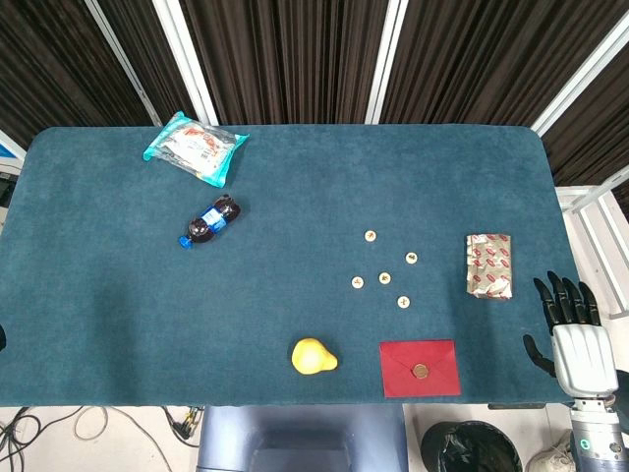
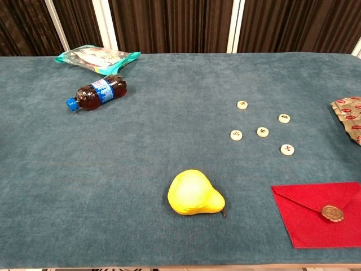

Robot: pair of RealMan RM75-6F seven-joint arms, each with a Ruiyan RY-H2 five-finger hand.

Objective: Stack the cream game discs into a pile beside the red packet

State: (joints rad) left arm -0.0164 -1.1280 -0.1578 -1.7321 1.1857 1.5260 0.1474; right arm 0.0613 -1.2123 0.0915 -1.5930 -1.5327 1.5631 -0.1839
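Right hand point(image 1: 578, 339) at the table's near right edge, black fingers spread and pointing away, holding nothing, clear of every object. Left hand out of both views.

Inward of the hand: flat red paper envelope with a round gold seal point(image 1: 421, 368), lying at the front edge. Presumably the "red packet", so the pile belongs on bare cloth just beside it. Further inward along that edge, a yellow pear point(image 1: 313, 356), not involved.

Just inward of the fingertips: a crinkled gold-and-red foil packet point(image 1: 489, 265), also partly red, hence some doubt over the target; the envelope seems the likelier reading.

Ahead and inward, beyond the envelope: five small cream round game discs point(image 1: 384, 278) marked with dark characters, scattered flat on the teal felt table point(image 1: 295, 197), none touching, none stacked. One at the centre, the rest ringed around it.

Likely light, stiff and thin, lying flush on the cloth: hard to get under. Best pinched across the rim with thumb and fingertip, or tipped up against the nap. Smooth faces may slide when stacked; gentle, level placement advisable.

Far inward: small dark cola bottle with blue cap point(image 1: 209, 221); beyond it, a teal snack bag point(image 1: 195, 147).
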